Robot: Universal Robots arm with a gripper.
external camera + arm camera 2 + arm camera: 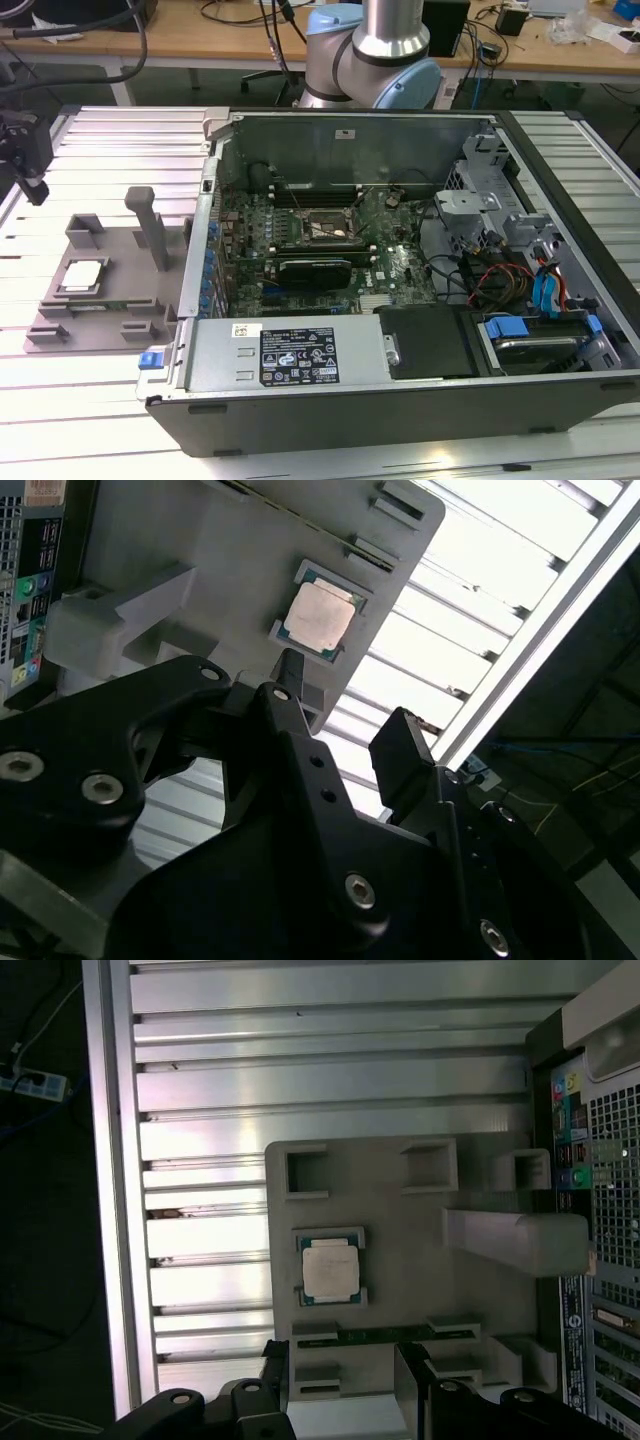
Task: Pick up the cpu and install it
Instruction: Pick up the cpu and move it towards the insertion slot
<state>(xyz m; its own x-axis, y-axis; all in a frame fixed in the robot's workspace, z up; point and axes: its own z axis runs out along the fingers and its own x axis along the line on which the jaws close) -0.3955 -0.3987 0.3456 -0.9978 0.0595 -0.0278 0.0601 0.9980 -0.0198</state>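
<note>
Above the cpu (82,275) the tray (110,300) lies open from overhead; a tall post (150,228) stands near it on the case side, low blocks (305,1172) ring the tray's edges. The case wall (200,240) rises between tray and socket (325,228). A dark card (315,268) sits just beside the socket, cables (490,275) well to the exterior view's right. The gripper (342,1355), jaws apart, hangs well clear above tray and slats (200,1230)

Overhead light. Open black computer case (400,415) interior shadowed; ribbed silver aluminium worktop (100,140) at its 9 o'clock glares, blown out in both wrist views. Black tool (345,695) dark, in fair focus.
</note>
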